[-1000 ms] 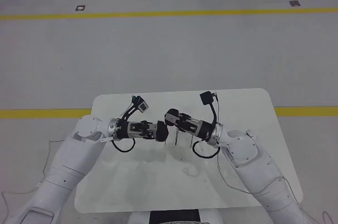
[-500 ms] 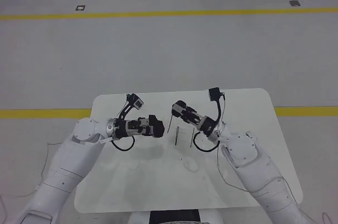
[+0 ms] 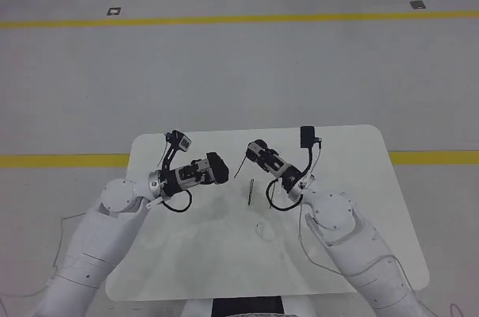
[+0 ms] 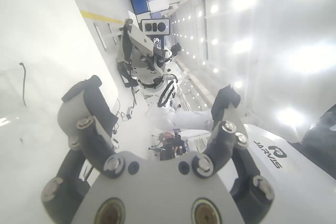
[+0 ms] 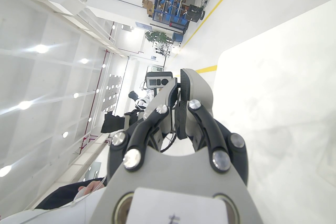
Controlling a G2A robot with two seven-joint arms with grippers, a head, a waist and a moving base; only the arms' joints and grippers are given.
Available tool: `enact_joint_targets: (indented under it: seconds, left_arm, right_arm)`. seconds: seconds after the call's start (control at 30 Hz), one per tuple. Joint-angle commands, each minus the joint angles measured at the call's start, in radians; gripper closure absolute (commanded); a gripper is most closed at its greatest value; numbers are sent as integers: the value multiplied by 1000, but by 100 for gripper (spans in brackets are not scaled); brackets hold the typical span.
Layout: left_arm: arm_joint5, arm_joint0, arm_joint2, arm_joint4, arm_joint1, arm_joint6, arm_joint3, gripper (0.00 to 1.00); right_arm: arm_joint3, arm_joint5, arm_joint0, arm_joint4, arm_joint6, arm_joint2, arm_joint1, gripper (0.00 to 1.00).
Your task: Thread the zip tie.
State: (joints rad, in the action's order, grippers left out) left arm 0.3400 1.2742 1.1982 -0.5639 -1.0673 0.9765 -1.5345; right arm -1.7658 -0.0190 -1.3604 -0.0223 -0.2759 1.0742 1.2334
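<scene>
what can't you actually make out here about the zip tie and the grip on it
- Zip tie, top view: too thin to show its head, or whether the tail is threaded.
- Right wrist view: the right gripper is shut, and its own fingers hide where it grips the zip tie.
- Dark line on the table, top view: another tie or a shadow, too small to tell.
</scene>
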Motion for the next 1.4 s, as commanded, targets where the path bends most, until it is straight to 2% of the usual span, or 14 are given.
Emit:
enact_joint_targets:
  seconds: [0.0, 0.17, 0.23, 0.43, 0.5, 0.73, 0.83, 0.93, 1.2, 1.23, 1.37]
  left_arm:
    - [0, 0, 0, 0, 0, 0, 0, 0]
    - [0, 0, 0, 0, 0, 0, 0, 0]
    - [0, 10, -3, 2, -1, -29, -7, 0]
    - [0, 71, 18, 97, -6, -153, -100, 0]
    - [0, 83, 24, 160, -9, -188, -129, 0]
    - [0, 120, 27, 238, -33, -306, -181, 0]
    - [0, 138, 32, 259, -45, -365, -190, 0]
    - [0, 149, 27, 267, -51, -374, -186, 0]
    - [0, 149, 27, 268, -51, -377, -186, 0]
    - [0, 151, 23, 277, -51, -385, -188, 0]
    - [0, 169, 14, 220, -58, -433, -197, 0]
  right_arm:
    - [0, 0, 0, 0, 0, 0, 0, 100]
    - [0, 2, -3, 2, 5, 0, 0, 100]
    - [-2, 3, -14, 21, 45, 5, 1, 100]
    - [-30, -45, -51, 78, 197, -15, 12, 100]
    - [-35, -68, -55, 83, 245, -27, 19, 100]
    - [-52, -147, -57, 59, 372, -61, 42, 100]
    - [-53, -178, -56, 25, 413, -67, 53, 100]
    - [-51, -203, -48, 10, 418, -74, 59, 100]
    - [-51, -203, -48, 10, 418, -74, 59, 100]
    - [-50, -197, -51, 8, 415, -72, 60, 100]
    - [-56, -177, -65, -7, 431, -62, 65, 100]
